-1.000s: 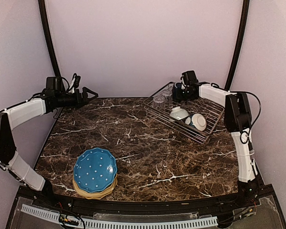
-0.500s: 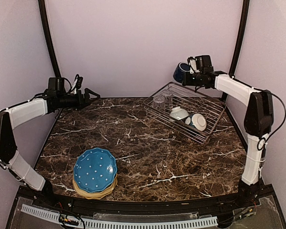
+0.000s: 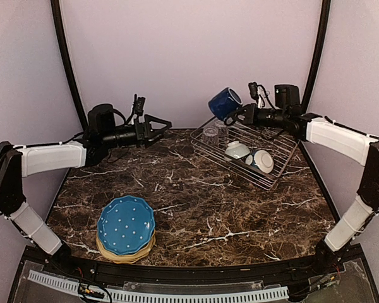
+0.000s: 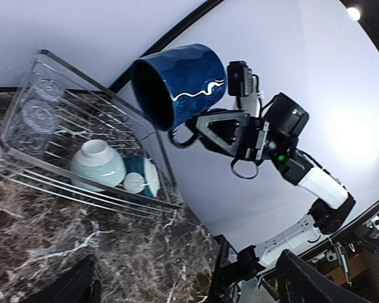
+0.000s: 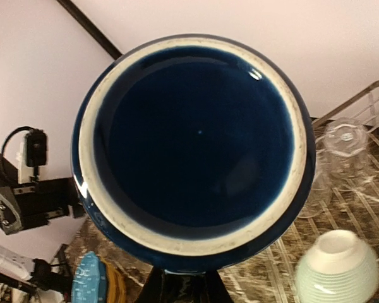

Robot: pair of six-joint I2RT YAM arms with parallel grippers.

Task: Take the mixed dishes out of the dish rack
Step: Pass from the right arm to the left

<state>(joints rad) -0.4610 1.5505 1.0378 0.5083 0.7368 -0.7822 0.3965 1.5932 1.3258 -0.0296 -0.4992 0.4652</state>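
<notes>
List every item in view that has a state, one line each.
Rack, partly filled.
Tumblers, two, in the rack's far corner.
Bowls, in the rack, one upside down, one on its side.
Mug, held above the rack, tipped sideways, empty.
Right end effector, shut on the mug.
Left end effector, open, empty.
Plates, stacked outside the rack, blue on top.

Dark marble table [image 3: 196, 208], lilac backdrop [image 3: 189, 57]
</notes>
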